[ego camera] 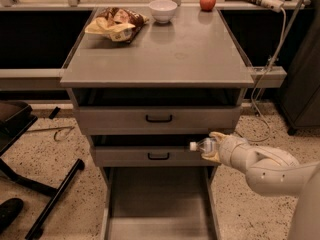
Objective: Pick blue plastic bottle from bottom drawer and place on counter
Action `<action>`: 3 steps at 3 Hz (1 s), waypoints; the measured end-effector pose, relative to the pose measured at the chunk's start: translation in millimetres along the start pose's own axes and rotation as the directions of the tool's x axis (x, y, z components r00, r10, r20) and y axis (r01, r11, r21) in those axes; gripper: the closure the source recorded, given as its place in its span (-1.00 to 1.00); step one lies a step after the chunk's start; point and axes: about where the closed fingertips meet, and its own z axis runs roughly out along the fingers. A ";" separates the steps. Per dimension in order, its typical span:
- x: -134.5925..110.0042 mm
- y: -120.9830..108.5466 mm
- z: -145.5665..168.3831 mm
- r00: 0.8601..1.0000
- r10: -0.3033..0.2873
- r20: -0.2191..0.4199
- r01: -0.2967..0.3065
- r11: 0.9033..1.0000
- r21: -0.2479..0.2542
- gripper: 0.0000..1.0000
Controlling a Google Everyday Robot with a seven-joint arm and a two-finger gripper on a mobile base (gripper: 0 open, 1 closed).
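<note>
The blue plastic bottle (202, 146) is a small clear bottle with a white cap pointing left. My gripper (214, 147) is shut on it and holds it lying sideways in front of the middle drawer's right end, above the open bottom drawer (157, 204). The bottom drawer is a long grey tray pulled out toward the camera, its floor bare. The counter (170, 54) is the flat grey cabinet top above the drawers. My pale arm reaches in from the lower right.
On the counter's far edge are a chip bag (116, 24), a white bowl (163, 10) and a red apple (207, 1). Two shallower drawers with black handles (158, 118) are shut. A black chair base (30, 184) stands at left. A cable hangs at right.
</note>
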 end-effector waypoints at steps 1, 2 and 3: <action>0.0 0.0 0.0 1.000 0.000 0.000 0.000 1.000 0.000 1.00; -5.9 -6.8 -8.5 1.000 0.010 -0.024 -0.010 1.000 -0.017 1.00; -30.7 -30.7 -31.1 0.999 0.029 -0.021 -0.029 1.000 -0.009 1.00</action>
